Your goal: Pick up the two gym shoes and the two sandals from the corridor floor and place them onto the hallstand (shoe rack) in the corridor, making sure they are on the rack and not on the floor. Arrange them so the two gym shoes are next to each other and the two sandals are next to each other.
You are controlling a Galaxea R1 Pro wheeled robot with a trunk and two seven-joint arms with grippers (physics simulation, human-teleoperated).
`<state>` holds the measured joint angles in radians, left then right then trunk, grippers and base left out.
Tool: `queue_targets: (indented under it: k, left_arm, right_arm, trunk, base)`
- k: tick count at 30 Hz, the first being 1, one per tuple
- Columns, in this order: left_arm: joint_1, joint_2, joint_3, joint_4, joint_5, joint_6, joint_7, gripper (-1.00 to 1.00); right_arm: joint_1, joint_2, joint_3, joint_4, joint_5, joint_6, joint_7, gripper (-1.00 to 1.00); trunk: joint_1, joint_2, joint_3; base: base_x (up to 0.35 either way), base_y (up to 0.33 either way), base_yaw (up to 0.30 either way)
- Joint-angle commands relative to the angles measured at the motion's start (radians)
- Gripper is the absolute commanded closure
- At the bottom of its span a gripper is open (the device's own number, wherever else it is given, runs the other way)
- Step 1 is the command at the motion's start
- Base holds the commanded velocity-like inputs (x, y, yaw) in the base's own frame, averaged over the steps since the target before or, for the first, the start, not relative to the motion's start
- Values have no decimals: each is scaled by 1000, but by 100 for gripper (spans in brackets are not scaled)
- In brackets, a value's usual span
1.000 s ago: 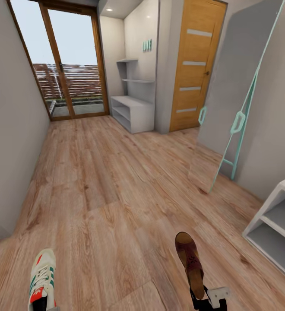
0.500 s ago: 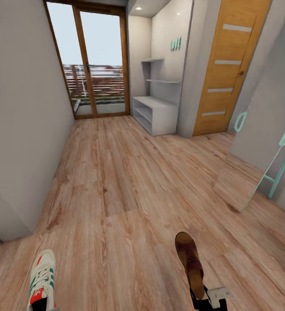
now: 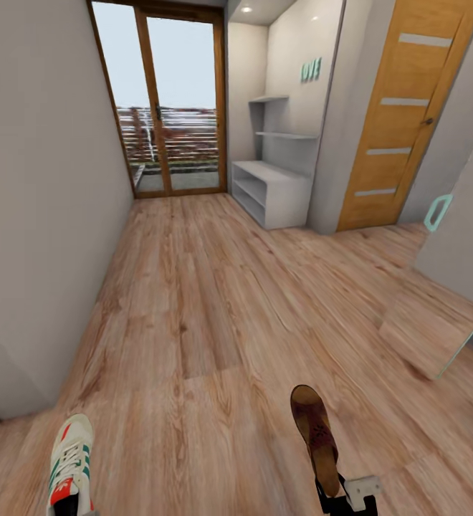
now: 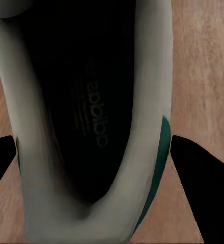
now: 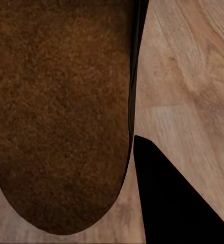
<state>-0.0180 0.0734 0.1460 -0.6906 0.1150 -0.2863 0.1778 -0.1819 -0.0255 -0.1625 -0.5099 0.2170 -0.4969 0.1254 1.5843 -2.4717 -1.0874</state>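
The view has turned left: the hallstand (image 3: 269, 192) sits further right (floor unchanged). Left gripper (image 4: 91, 152) clamps the gym shoe (image 3: 70, 462); right gripper (image 3: 340, 494) clamps the sandal (image 3: 315, 433).

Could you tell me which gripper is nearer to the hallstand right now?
Right. The right gripper, holding a sandal, is on the hallstand's side; the left gripper, holding a gym shoe, is across the corridor.

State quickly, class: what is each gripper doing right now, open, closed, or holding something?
Left gripper: closed on a gym shoe at its heel.
Right gripper: closed on a sandal at its back end.
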Motion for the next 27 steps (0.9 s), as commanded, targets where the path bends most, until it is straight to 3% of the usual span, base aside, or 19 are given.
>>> queue_targets:
  k: [1, 27]
  left_arm:
    - [0, 0, -3, 0, 8, -4, 6, 100]
    - [0, -1, -3, 0, 9, -4, 6, 100]
  right_arm:
    - [-1, 1, -8, 0, 4, -3, 8, 100]
    - [-1, 0, -8, 1, 3, -3, 6, 100]
  trunk:
    - [0, 0, -1]
    - [0, 0, -1]
  base:
    - [335, 2, 1]
    - [335, 0, 0]
